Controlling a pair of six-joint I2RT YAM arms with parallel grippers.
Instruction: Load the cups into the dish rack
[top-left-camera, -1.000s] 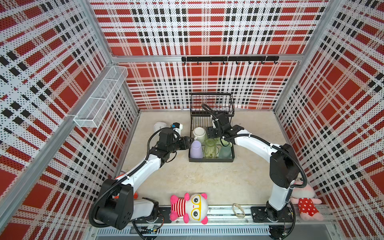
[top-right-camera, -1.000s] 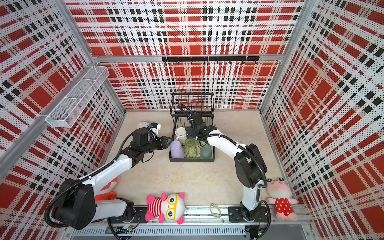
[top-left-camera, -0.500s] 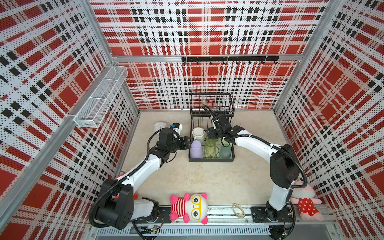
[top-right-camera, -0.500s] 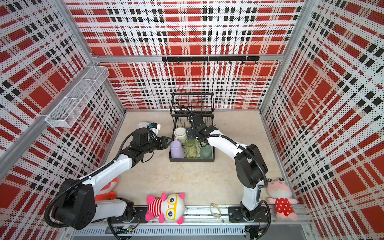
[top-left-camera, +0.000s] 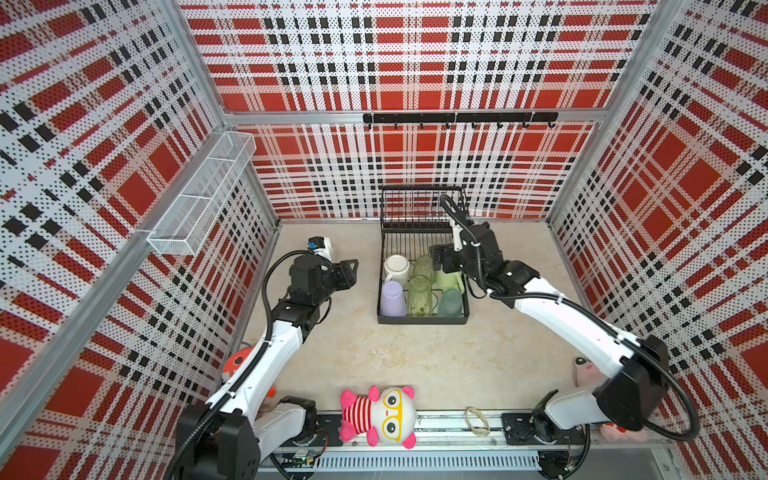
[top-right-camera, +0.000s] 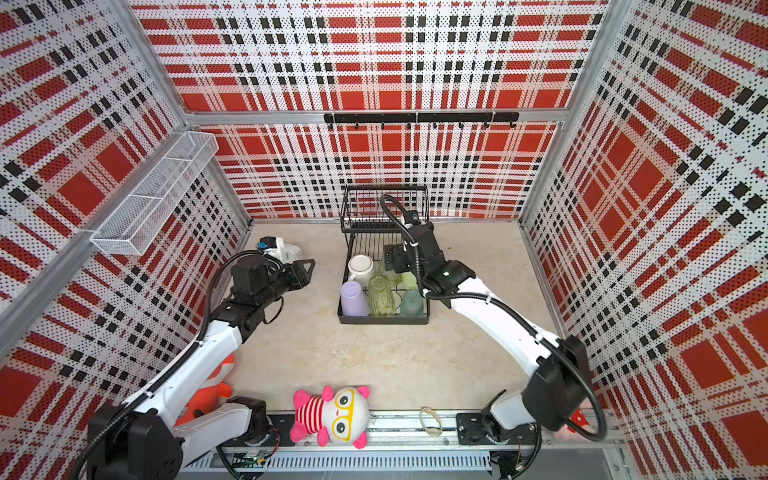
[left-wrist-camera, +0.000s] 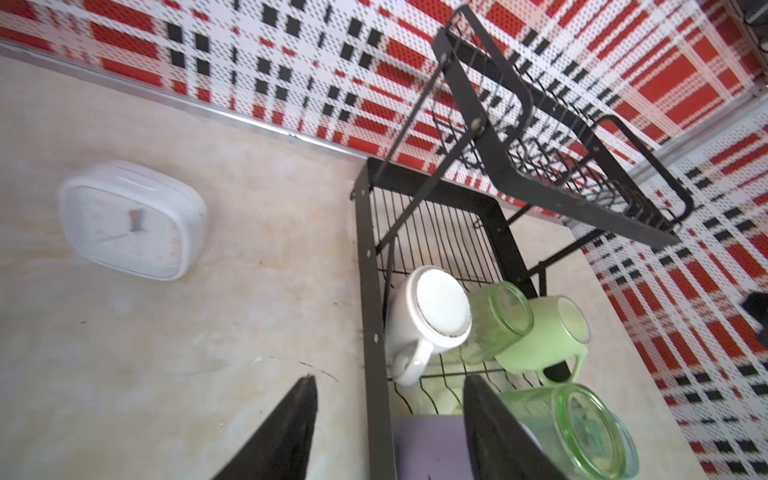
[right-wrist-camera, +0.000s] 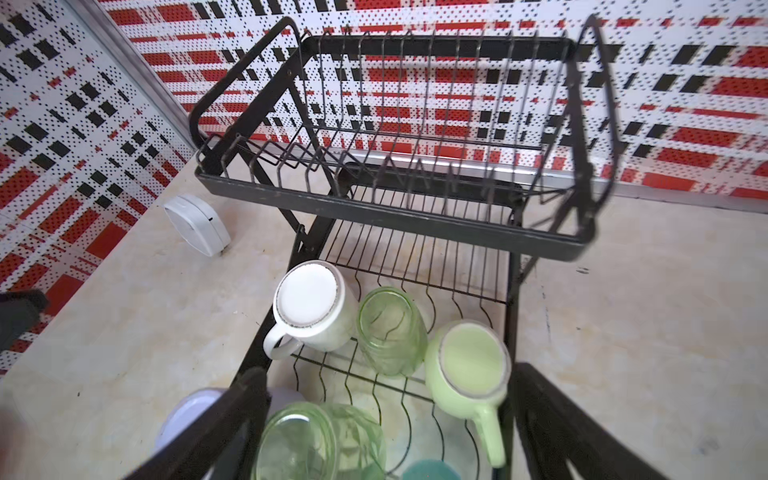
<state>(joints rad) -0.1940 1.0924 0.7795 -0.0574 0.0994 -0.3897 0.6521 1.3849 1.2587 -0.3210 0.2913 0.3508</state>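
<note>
All six cups appear to stand mouth-down on the lower tier of the dish rack (top-left-camera: 422, 321): the white mug (top-left-camera: 397, 266) and one green tumbler (top-left-camera: 424, 266) at the back with the pale green mug (top-left-camera: 449, 280) beside them, then the lavender tumbler (top-left-camera: 392, 299), the second green tumbler (top-left-camera: 419, 296) and the teal cup (top-left-camera: 451, 302) along the front. The right gripper (right-wrist-camera: 388, 372) hangs over the cups with its jaws spread wide and nothing between them. The left gripper (left-wrist-camera: 390, 379) is also spread and empty, near the rack's side wall but apart from it. So the loading looks finished, and what is left is probably a clean retreat. The right arm should keep rising straight up first — its fingers are already well above the pale green mug, but the upper basket (right-wrist-camera: 395, 208) is just behind. The left arm should back away level, minding the white clock (left-wrist-camera: 133, 220) on the table.
</note>
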